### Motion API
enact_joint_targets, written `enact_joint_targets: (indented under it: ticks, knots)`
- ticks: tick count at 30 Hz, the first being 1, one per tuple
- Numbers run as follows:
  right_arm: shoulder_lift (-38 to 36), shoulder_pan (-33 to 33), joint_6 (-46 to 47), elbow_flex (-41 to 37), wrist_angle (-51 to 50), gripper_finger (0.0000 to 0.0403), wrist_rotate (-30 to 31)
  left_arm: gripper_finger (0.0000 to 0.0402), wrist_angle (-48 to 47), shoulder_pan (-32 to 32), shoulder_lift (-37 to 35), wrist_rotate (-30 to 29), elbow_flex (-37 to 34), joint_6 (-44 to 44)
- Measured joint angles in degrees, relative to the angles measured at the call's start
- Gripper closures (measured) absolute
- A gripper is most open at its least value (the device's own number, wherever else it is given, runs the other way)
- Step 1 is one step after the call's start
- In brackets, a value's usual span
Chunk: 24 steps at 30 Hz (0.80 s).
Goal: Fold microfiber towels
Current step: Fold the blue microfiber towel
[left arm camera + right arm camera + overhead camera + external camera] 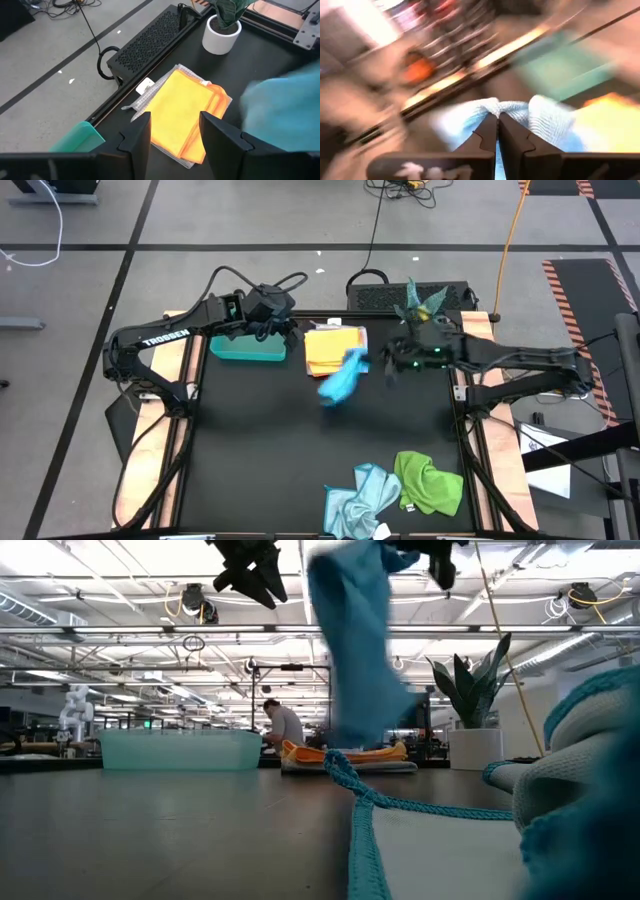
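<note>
Hovering left gripper (283, 327) over teal tray (247, 348) at table's back, fingers apart, holding nothing. Sitting just right of tray: folded yellow-orange towel (331, 348) on white-grey one. Dangling bright blue towel (343, 375) partly over that stack's front right corner, pinched shut in right gripper (497, 131). Looking light, limp, floppy; gripping at corner or hem likely best. Lying crumpled at front edge: pale blue towel (358, 498), green towel (430, 480).

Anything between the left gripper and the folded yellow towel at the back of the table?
Nothing visible. The left gripper hangs open to the left of the folded yellow-orange microfiber towel, with a clear line to it. The bright blue microfiber towel, pinched in the shut right gripper, hangs partly over the stack's front right corner.
</note>
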Motion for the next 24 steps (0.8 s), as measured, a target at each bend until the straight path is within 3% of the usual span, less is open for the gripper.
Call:
enact_joint_targets:
  ticks: [2, 3, 4, 5, 7, 9, 11, 14, 20, 24]
  knots:
    - [-1.15, 0.73, -2.46, -0.13, -0.86, 0.0402, 13.11, 0.0231, 0.01, -0.03, 0.0, 0.0, 0.0, -0.04]
    - [-1.29, 0.91, -2.98, -0.19, -0.12, 0.0402, 16.62, 0.0231, 0.02, -0.06, 0.0, 0.0, 0.0, -0.06]
    - [-1.24, 1.07, -3.28, -0.21, 1.7, 0.0402, 16.53, 0.0231, 0.03, -0.05, 0.0, -0.01, 0.0, -0.07]
    - [-1.04, 1.43, -3.69, -0.21, 4.44, 0.0402, 12.6, 0.0231, 0.07, -0.05, 0.0, 0.0, 0.0, -0.07]
    - [-0.03, 3.1, -4.49, -0.15, 8.75, 0.0402, -0.79, 0.0231, 0.09, -0.05, 0.0, -0.01, 0.0, -0.07]
    - [1.41, 5.37, -5.77, -0.13, 10.14, 0.0403, -7.02, 0.0231, 0.09, -0.05, 0.0, -0.02, 0.0, -0.09]
    - [1.91, 6.33, -9.01, -0.31, 9.5, 0.0403, -4.44, 0.0231, 0.13, -0.07, 0.0, -0.02, 0.0, -0.59]
    - [1.6, 4.92, -10.39, -0.18, 10.25, 0.0403, 4.21, 0.0231, 0.2, -0.07, 0.0, 0.16, 0.0, -2.23]
    - [1.74, 3.33, -9.89, -0.2, 9.04, 0.0403, 4.22, 0.0231, 0.54, -3.45, 0.0, -2.07, 0.0, -2.58]
    - [1.7, 1.49, -8.65, -0.2, 9.18, 0.0403, 10.21, 0.0231, 2.04, -7.94, 0.0, -8.03, 0.0, -2.63]
